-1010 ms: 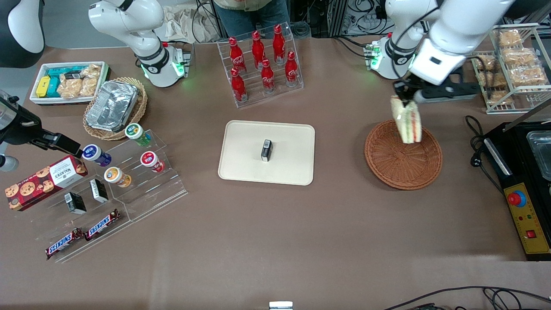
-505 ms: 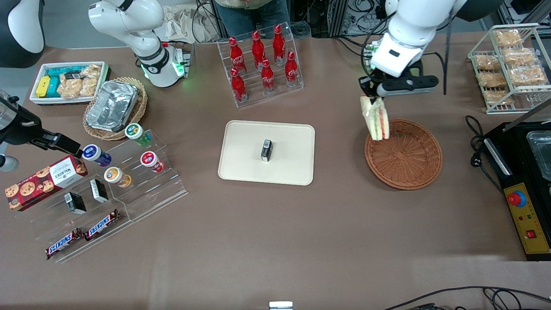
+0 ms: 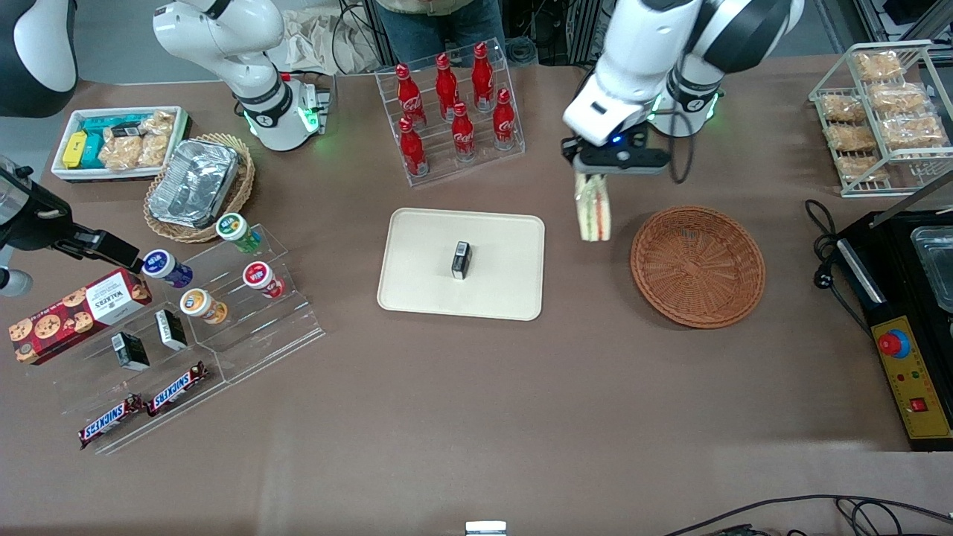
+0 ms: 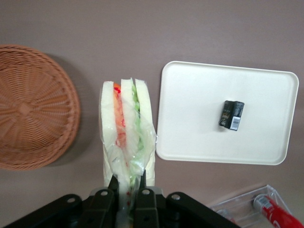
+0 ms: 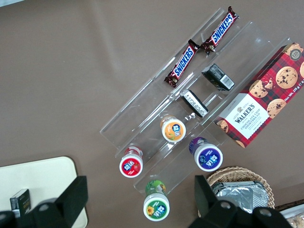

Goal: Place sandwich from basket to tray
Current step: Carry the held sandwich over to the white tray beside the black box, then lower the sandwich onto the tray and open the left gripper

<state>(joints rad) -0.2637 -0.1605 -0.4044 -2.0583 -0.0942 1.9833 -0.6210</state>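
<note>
1. I see a brown table [image 3: 461,402] filling the whole workspace.
2. A person in jeans [image 3: 435,26] stands at the edge farthest from my front camera.
3. Black cables [image 3: 804,514] trail along the nearest edge.
4. Lighting is even, shadows soft.

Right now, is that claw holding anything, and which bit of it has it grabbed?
Yes. The claw pinches the wrapped sandwich by one narrow end, so it hangs over bare table between the basket and the tray.
</note>
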